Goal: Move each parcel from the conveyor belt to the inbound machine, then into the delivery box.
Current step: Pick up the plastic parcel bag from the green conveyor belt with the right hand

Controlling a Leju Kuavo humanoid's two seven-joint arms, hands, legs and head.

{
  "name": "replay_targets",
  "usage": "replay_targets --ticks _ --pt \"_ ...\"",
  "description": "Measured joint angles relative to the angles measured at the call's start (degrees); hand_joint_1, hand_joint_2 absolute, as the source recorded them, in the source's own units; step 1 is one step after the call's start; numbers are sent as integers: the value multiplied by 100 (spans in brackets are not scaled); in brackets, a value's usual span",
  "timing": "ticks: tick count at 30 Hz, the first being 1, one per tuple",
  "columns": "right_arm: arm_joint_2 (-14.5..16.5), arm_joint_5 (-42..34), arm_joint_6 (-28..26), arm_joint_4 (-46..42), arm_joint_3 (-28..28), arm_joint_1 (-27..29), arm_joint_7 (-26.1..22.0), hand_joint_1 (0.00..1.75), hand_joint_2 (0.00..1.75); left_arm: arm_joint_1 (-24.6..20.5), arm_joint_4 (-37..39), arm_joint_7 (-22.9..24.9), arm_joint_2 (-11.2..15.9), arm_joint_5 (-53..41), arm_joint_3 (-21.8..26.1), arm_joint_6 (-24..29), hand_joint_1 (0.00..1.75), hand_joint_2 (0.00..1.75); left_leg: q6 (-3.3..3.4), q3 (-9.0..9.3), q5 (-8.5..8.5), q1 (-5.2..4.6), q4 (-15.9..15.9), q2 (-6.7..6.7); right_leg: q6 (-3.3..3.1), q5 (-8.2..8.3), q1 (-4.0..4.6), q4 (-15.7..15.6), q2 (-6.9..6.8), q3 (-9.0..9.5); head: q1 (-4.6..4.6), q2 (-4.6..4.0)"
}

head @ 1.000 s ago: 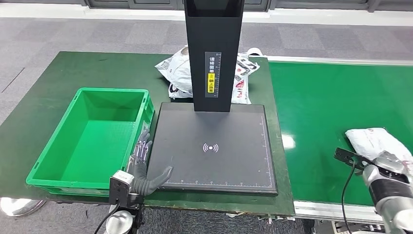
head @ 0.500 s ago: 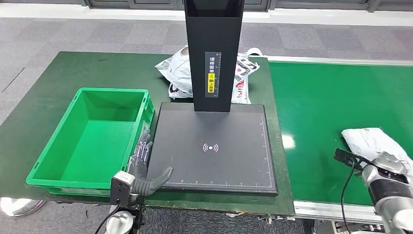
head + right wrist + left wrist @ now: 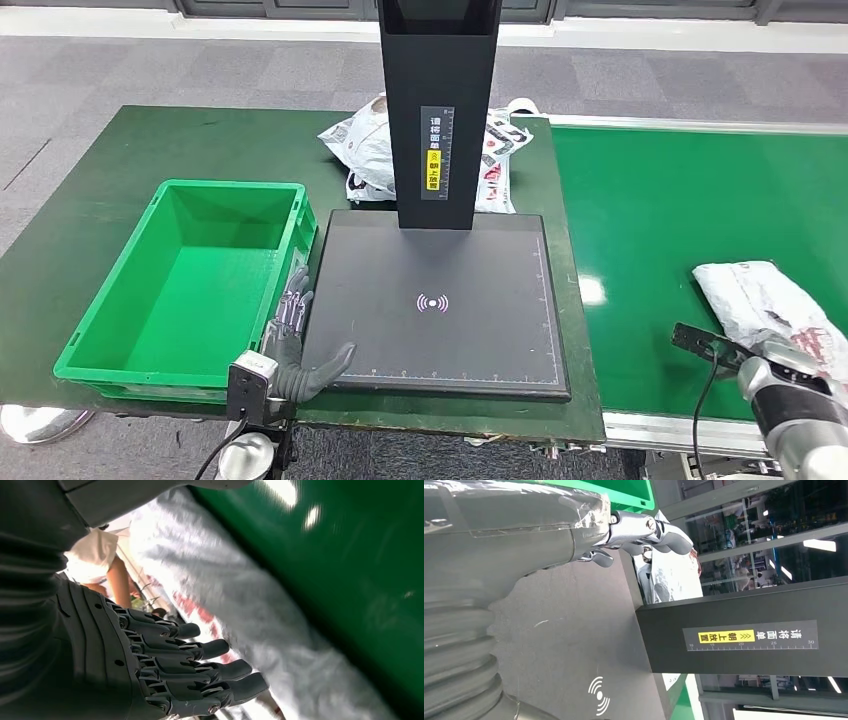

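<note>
A white-grey plastic parcel with red print lies on the green conveyor belt near its front right. My right hand is beside the parcel, fingers stretched out and holding nothing; its forearm comes in just below the parcel. My left hand rests with fingers spread at the front left corner of the inbound machine's black plate, beside the green delivery box, which is empty. In the left wrist view my left hand holds nothing.
The machine's black column rises at the back of the plate. Several other white parcels lie behind it on the dark green table. A black bracket with a cable sticks out from my right wrist.
The parcel has shifted left along the belt, toward the plate. My right wrist has dropped slightly down and left. The left hand has not moved.
</note>
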Motion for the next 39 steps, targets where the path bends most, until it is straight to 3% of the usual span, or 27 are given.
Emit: replay_targets --ticks 10,39 --pt "33 -105 71 13 -37 188 -321 0 175 3 0 -1 0 0 13 0 0 175 0 0 0 0 0 0 0 0 0 0 0 1 0 0" --pt "144 -166 156 13 -84 205 -497 0 175 45 -21 -3 4 33 64 10 0 175 1 7 0 0 2 1 1 0 0 0 0 10 0 0"
